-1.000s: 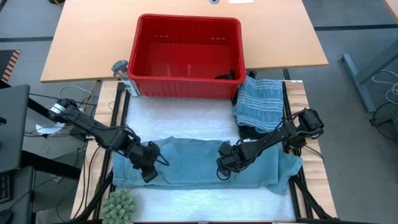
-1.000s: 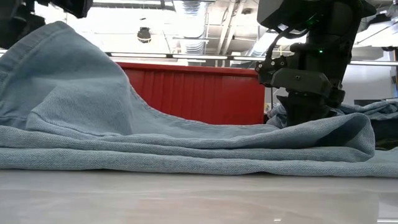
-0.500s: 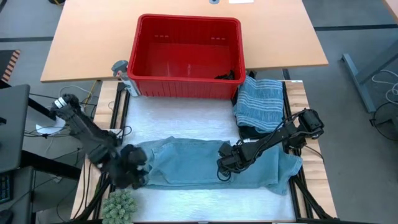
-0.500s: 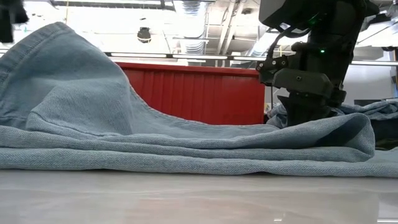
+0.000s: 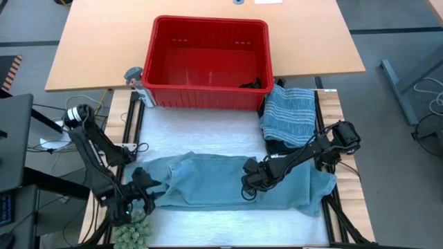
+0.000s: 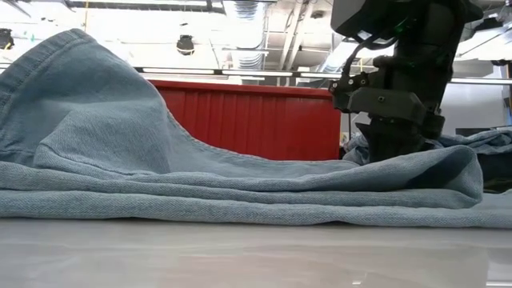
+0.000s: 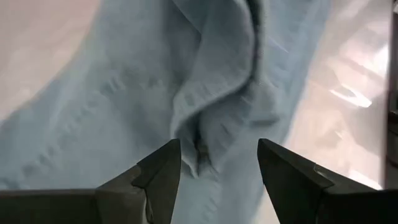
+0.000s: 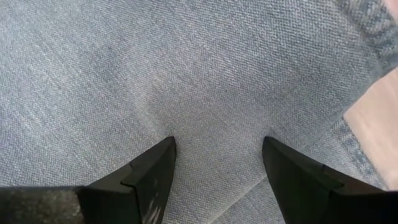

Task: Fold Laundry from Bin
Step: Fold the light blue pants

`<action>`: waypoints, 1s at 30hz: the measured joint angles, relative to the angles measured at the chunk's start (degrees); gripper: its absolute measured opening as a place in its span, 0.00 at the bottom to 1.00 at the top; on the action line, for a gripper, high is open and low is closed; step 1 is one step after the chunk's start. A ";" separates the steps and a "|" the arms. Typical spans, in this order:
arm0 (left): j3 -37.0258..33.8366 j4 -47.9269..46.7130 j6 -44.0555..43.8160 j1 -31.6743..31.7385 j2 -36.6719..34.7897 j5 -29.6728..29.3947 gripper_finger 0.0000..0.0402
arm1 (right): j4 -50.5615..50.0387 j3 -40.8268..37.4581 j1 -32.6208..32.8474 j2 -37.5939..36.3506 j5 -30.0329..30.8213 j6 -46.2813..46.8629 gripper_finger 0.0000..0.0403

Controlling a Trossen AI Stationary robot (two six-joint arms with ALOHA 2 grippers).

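Nearest the table's front edge, at the left corner, sits a green spiky ball (image 5: 133, 228). Just behind it hangs the left gripper (image 5: 140, 200), its fingers (image 7: 158, 174) spread apart and empty, above the left end of the jeans (image 5: 228, 183), over a bunched fold.

The jeans, light blue denim, lie stretched across the front half of the white mat (image 5: 201, 131), their left end humped up. In the low view that hump fills the left side and hides much of what lies behind. The right gripper (image 5: 249, 183) presses down on the middle of the jeans, fingers (image 8: 155, 171) wide apart on flat cloth, nothing pinched between them. Its arm runs back to the right.

Farther back on the right lies a folded striped cloth (image 5: 287, 114), grey-blue, on top of a dark garment (image 5: 280, 146), both touching the bin's right front corner. The red bin (image 5: 208, 97) stands at the far edge of the mat, on a wooden table (image 5: 90, 48); a scrap of black cloth (image 5: 252, 84) shows in its right front corner. A small grey object (image 5: 135, 76) stands at the bin's left front corner.

Beyond the bin, the low view shows ceiling lights and ducts (image 6: 240, 16).
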 joint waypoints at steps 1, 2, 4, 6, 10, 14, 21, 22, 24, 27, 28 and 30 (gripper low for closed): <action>-0.29 -0.09 0.02 0.22 0.56 -1.02 0.50 | 0.05 0.00 0.02 0.00 -0.21 0.30 0.67; -0.29 -0.69 0.27 0.45 0.96 -1.99 0.50 | 0.05 0.00 0.02 0.00 -0.51 0.65 0.67; -0.29 -0.97 1.59 1.02 1.77 -3.00 0.50 | 0.06 0.00 0.02 0.00 -0.84 0.99 0.67; -0.29 -0.39 4.30 1.20 2.08 -2.78 0.51 | 0.04 0.00 0.02 0.00 -1.47 1.01 0.67; -0.10 5.39 11.61 1.22 2.03 -1.61 0.55 | 0.04 0.00 0.09 -0.02 -1.75 1.16 0.67; -0.05 10.03 17.32 1.37 1.51 4.03 0.59 | 0.06 0.00 0.09 -0.02 -1.83 1.27 0.67; -0.05 4.80 16.15 2.96 1.51 5.69 0.61 | 0.06 0.00 0.09 -0.02 -1.86 1.26 0.67; -0.05 3.83 14.83 3.23 1.51 5.73 0.61 | 0.06 0.00 0.09 -0.02 -1.86 1.25 0.67; -0.05 2.22 11.53 3.82 1.51 6.86 0.61 | 0.06 0.00 0.09 -0.02 -1.86 1.25 0.67; -0.05 1.51 6.65 4.72 1.60 7.24 0.61 | 0.06 0.00 0.09 -0.02 -1.84 1.22 0.67; -0.05 1.59 4.68 5.10 1.60 6.81 0.61 | 0.07 0.00 0.09 -0.02 -1.82 1.24 0.67; -0.05 1.49 1.73 5.93 1.60 5.15 0.61 | 0.06 0.00 0.09 -0.02 -1.61 1.22 0.67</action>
